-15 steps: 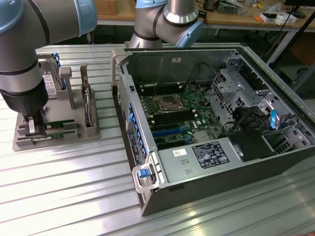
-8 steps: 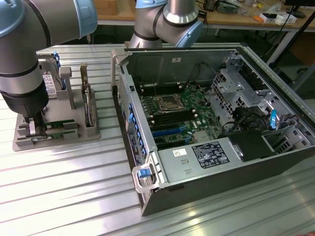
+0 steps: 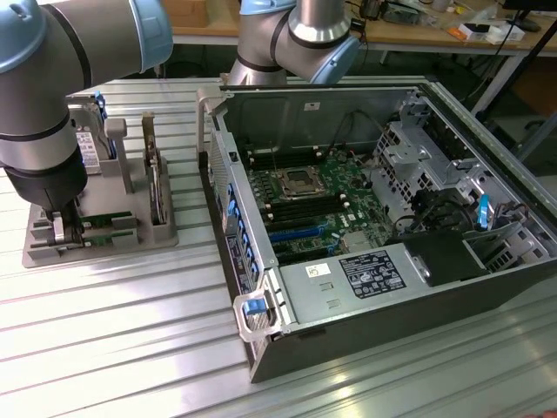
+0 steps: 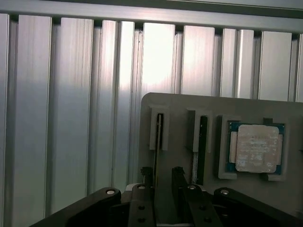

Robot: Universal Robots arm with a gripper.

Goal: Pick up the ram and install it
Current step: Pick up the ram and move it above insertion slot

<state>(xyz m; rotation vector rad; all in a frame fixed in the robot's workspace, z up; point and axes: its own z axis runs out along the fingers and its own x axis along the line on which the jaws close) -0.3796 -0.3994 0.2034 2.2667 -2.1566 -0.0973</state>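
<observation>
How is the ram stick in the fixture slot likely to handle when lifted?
The ram stands on edge in a slot, so it probably tips if nudged sideways. Thin and flat, it is likely light and stiff. The pincer straddles its narrow edge; an off-centre grip may let it swivel.

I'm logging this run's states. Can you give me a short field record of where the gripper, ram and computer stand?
gripper: open, fingers either side of the ram
ram: on edge in a slot of the gray holder
processor: flat in a pocket of the holder
computer case: open, to the exterior view's right of the holder
</observation>
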